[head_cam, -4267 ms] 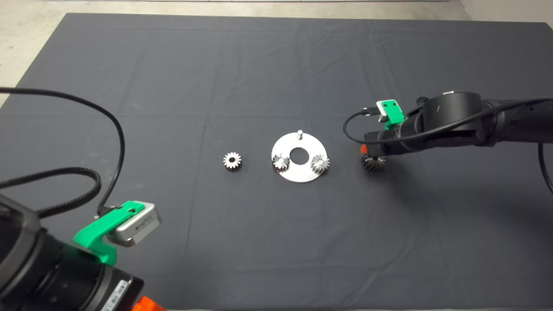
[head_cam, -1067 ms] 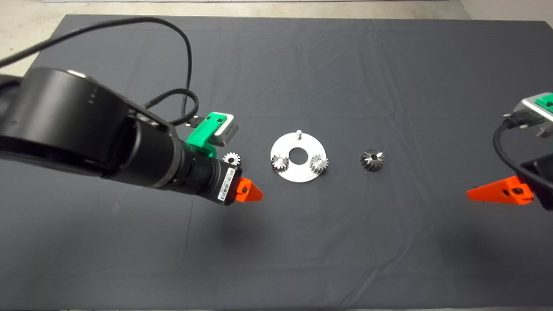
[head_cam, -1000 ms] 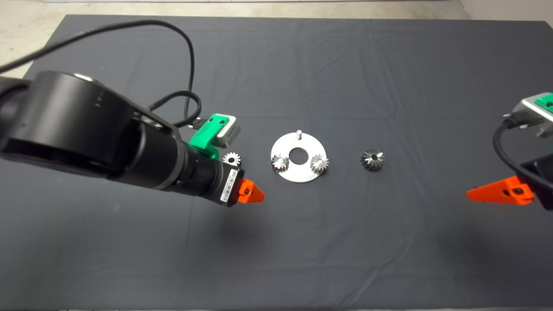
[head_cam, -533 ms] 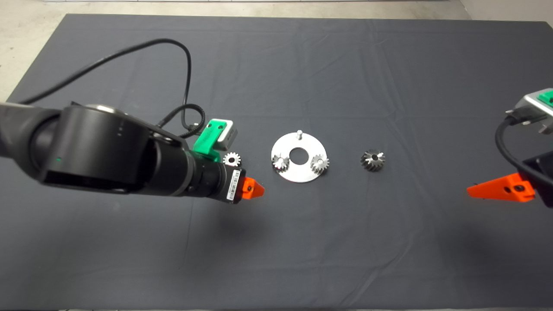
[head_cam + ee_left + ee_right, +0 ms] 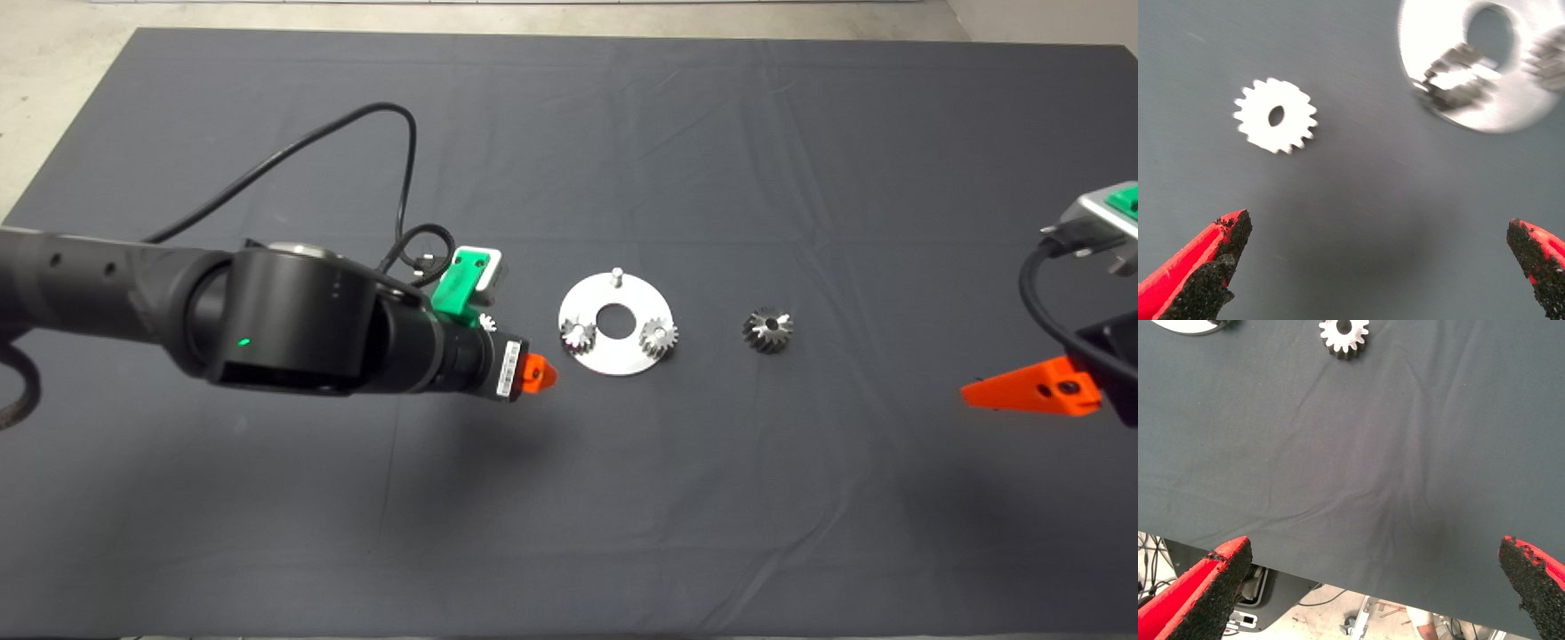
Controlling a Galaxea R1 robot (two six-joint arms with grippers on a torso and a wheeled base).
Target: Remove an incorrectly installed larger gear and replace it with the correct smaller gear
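The smaller gear [image 5: 1275, 124], flat and silvery, lies on the mat left of the round metal plate [image 5: 615, 356]. In the head view my left wrist covers nearly all of it. My left gripper [image 5: 1377, 227] hovers open just beside this gear, nothing between its fingers [image 5: 536, 374]. The larger gear [image 5: 767, 330] [image 5: 1343, 335], dark with slanted teeth, rests alone on the mat right of the plate. My right gripper [image 5: 1373, 547] waits open at the mat's right edge.
The plate [image 5: 1425, 33] carries two small gears [image 5: 578, 333] [image 5: 659, 338] on pins, plus a bare pin [image 5: 615, 276] at its far side. A black cable loops above the left arm. Floor shows past the mat's edge in the right wrist view.
The right arm let go of the larger gear and pulled back to the right edge. The left arm came in from the lower left and edged right over the smaller gear.
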